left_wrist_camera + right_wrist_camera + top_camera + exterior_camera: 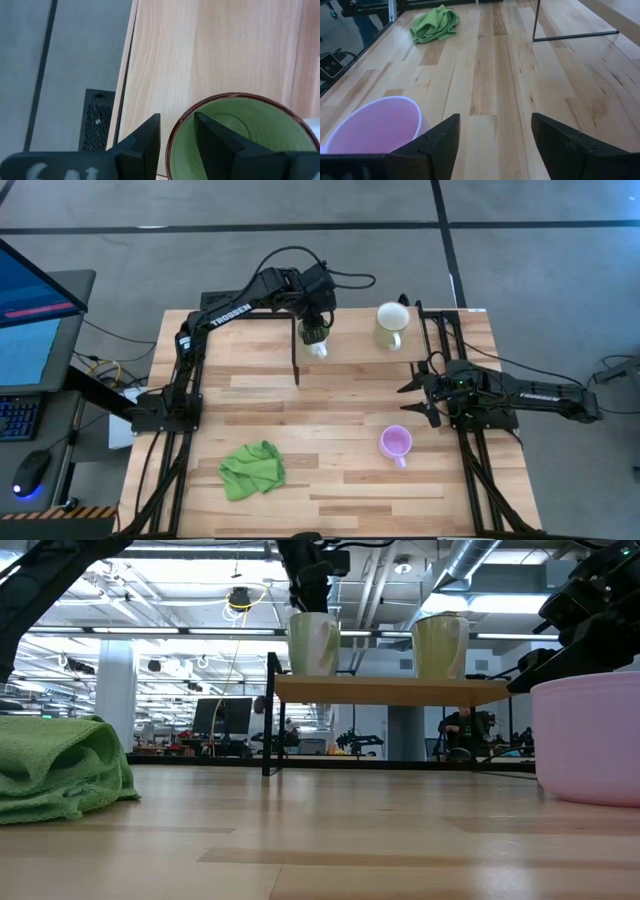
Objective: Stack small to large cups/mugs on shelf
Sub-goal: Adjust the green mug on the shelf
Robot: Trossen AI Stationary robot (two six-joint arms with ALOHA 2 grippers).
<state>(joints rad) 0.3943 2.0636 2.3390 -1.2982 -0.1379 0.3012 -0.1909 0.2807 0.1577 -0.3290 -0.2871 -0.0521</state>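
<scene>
Both arms bent; left tool (177,142) straddles green mug (240,135) rim

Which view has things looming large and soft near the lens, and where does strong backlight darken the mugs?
Low view: the lilac mug and green cloth loom large and soft near the lens; bright ceiling lights behind shade the two mugs on the shelf. High view: even light.

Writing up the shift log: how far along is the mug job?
Done: the cream mug stands on the shelf. In hand: the green mug is on the shelf too, with the left gripper straddling its rim. Left: the purple mug sits on the table by the open right gripper; nothing is stacked.
</scene>
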